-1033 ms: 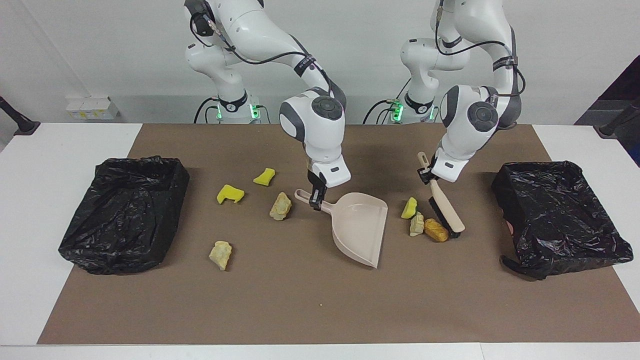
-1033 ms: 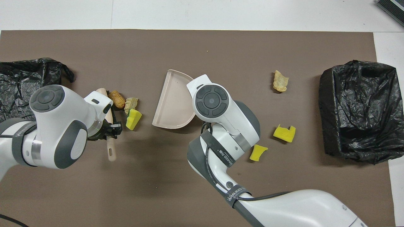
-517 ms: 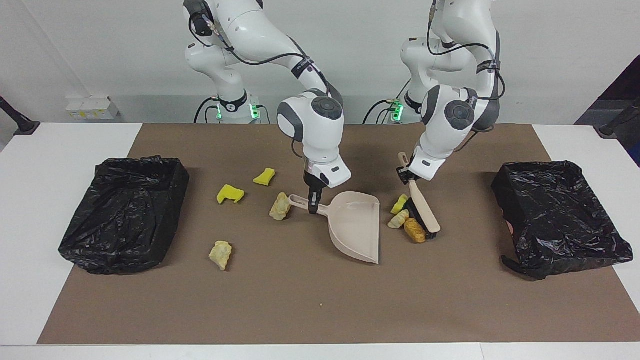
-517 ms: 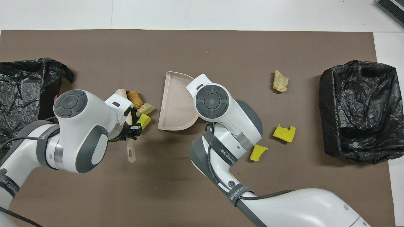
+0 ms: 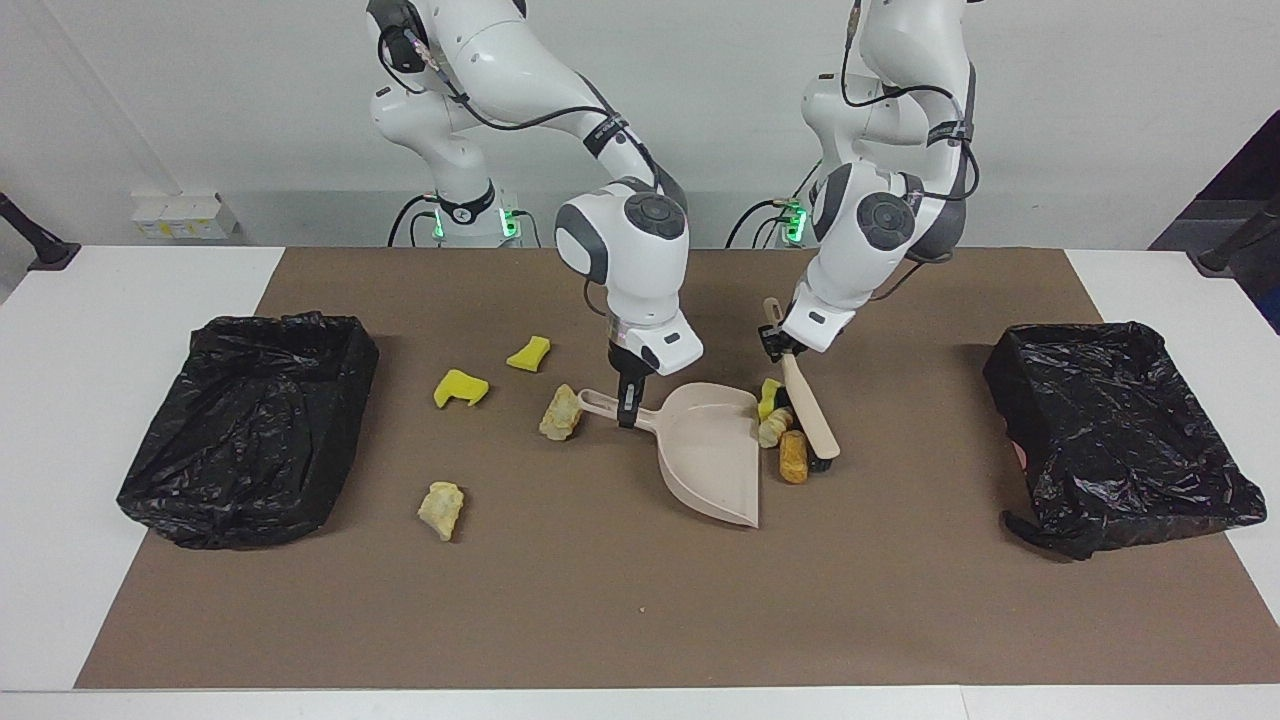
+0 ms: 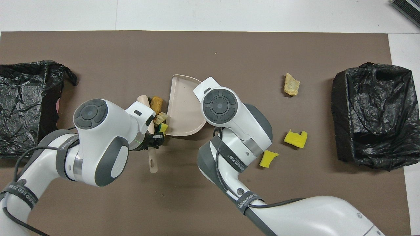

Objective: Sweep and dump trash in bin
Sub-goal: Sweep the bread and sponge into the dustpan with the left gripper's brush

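Three trash scraps (image 5: 779, 430) bunched against dustpan (image 5: 712, 455) mouth, brush (image 5: 808, 412) head touching them. Left gripper (image 5: 772, 341) jaws clamped on brush handle; right gripper (image 5: 627, 403) jaws clamped on dustpan handle. Four scraps (image 5: 461, 387) toward right arm's end of counter.

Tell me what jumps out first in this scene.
Mid-table, the left tool holds a brush that presses three scraps against the open edge of a beige dustpan, which the right tool grips by its handle. Black-lined bins stand at both ends of the table, and four scraps lie loose toward the right arm's end.
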### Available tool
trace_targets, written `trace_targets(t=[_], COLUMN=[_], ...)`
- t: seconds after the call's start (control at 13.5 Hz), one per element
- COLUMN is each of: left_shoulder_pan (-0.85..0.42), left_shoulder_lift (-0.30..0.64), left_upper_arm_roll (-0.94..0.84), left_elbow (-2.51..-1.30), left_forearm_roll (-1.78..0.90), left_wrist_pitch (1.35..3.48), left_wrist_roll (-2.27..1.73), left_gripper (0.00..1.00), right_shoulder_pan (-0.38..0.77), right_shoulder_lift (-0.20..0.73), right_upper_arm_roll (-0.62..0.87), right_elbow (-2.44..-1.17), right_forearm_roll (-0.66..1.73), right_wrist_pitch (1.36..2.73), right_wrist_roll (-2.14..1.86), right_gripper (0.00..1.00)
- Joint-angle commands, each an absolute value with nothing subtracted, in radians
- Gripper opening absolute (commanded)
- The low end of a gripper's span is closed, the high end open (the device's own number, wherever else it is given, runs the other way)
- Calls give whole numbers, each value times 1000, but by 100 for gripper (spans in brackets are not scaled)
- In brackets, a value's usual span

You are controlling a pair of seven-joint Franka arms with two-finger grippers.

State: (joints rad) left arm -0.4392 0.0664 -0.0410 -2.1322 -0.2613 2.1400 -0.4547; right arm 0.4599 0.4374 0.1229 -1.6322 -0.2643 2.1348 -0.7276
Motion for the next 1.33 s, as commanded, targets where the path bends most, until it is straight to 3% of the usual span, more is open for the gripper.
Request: trace_targets(t=[0.0, 0.22, 0.52, 0.74, 0.89, 1.03, 1.25], left_shoulder_pan=[-468, -448, -333, -308, -310, -342, -438], left_shoulder_lift=[95, 83, 54, 6, -69, -107, -109], left_upper_arm_roll=[-32, -32, -26, -20, -21, -26, -26], left_elbow=[-2079, -2027, -1957, -2017, -2148, -2250, -2290], left_forearm_roll=[-299, -301, -307, -296, -296, -296, -298], left_wrist_pitch=[2140, 2123, 2002, 1919, 1878, 1887, 1963], left_wrist_roll=[-390, -263, -215, -193, -239, -317, -383], left_gripper=[0, 0, 0, 0, 0, 0, 0], right_shoulder_pan=[453, 439, 439, 449, 448, 439, 428], right_shoulder_lift=[419, 422, 420, 417, 419, 422, 426], right_upper_arm_roll=[133, 135, 137, 137, 137, 137, 137], right_elbow=[-1657, -1657, -1660, -1660, -1658, -1657, -1654], right_forearm_roll=[-287, -287, -281, -270, -268, -268, -243], right_wrist_pitch=[2145, 2155, 2143, 2141, 2148, 2154, 2154], right_wrist_roll=[-767, -866, -948, -960, -963, -989, -1040], right_gripper=[0, 0, 0, 0, 0, 0, 0])
